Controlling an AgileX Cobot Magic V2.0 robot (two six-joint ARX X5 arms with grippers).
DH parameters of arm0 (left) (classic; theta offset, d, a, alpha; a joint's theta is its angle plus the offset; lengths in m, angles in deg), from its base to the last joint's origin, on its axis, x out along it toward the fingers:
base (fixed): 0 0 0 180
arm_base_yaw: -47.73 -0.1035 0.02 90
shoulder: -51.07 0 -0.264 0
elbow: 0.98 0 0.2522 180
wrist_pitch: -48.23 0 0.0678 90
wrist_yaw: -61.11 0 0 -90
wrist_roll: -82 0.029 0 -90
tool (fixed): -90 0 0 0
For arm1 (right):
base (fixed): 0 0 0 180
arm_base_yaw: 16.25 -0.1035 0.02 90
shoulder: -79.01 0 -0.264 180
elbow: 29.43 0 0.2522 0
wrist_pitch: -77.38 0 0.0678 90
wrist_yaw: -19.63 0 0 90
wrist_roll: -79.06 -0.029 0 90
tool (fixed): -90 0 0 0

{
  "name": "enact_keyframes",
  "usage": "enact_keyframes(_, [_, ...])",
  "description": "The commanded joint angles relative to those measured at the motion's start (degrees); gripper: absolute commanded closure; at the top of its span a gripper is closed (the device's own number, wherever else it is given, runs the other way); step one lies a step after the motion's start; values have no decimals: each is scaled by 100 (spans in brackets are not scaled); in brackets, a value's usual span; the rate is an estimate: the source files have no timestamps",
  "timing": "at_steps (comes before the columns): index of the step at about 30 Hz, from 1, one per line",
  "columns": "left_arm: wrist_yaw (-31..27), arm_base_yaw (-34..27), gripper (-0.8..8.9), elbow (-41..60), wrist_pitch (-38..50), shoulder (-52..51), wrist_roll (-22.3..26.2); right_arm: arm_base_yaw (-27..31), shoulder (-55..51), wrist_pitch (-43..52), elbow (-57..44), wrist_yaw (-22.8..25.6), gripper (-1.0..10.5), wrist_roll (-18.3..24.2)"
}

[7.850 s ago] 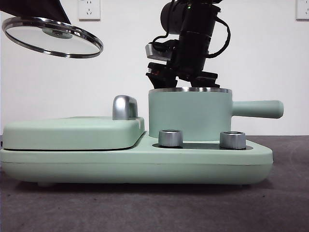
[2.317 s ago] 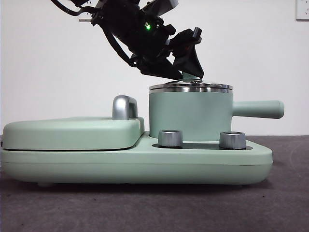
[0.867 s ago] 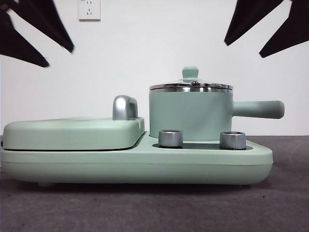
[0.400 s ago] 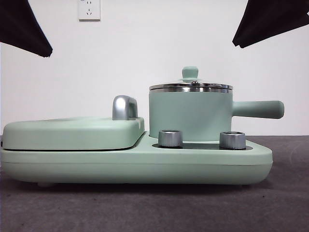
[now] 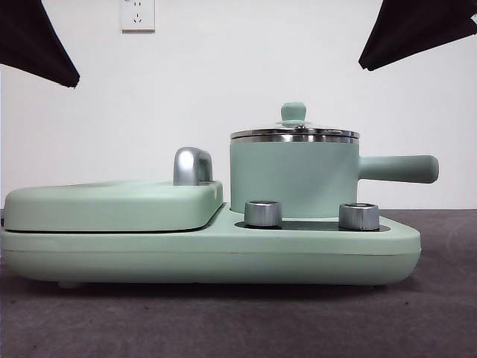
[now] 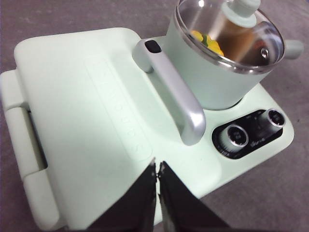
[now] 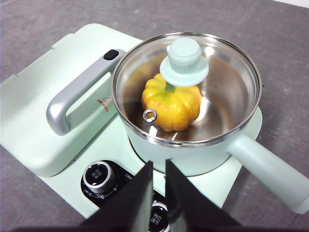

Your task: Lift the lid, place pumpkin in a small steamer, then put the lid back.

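Note:
The small steamer [image 5: 291, 179] stands on the right half of the mint-green cooker base [image 5: 223, 257]. The lid [image 5: 294, 135] rests flat on the steamer's steel rim, its knob [image 5: 293, 112] upright with nothing touching it. Through the glass lid [image 7: 227, 92] the pumpkin [image 7: 171, 104] shows sitting on the pot's floor; the left wrist view catches a yellow patch of the pumpkin [image 6: 207, 41]. My left gripper [image 6: 157, 166] hangs shut and empty high over the griddle cover. My right gripper [image 7: 158, 166] hangs shut and empty above the dials, in front of the steamer.
A flat griddle cover [image 5: 112, 205] with a steel handle [image 5: 192, 165] fills the base's left half. Two steel dials [image 5: 263, 213] [image 5: 358, 216] sit in front of the steamer. Its long handle [image 5: 399, 168] sticks out to the right. Black arm tips [image 5: 37, 45] [image 5: 417, 30] show at the top corners.
The lid came down onto the steamer and was let go. Both arms then pulled away to the top corners. Over the last half second almost nothing moved.

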Motion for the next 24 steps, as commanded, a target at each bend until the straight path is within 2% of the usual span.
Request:
enact_keyframes(1, [-61,-216,807,31,-59,-146,514,-52,20,72,50,2,911,28])
enact_keyframes(8, [-66,-1255,807,850,42,-1163,28,-52,20,72,50,2,911,28])
enact_keyframes(16, [-70,-2072,807,1976,417,-2796,463,-52,20,72,50,2,911,28])
enact_keyframes(24, [-70,-2483,807,3091,1012,-3866,767,-52,20,72,50,2,911,26])
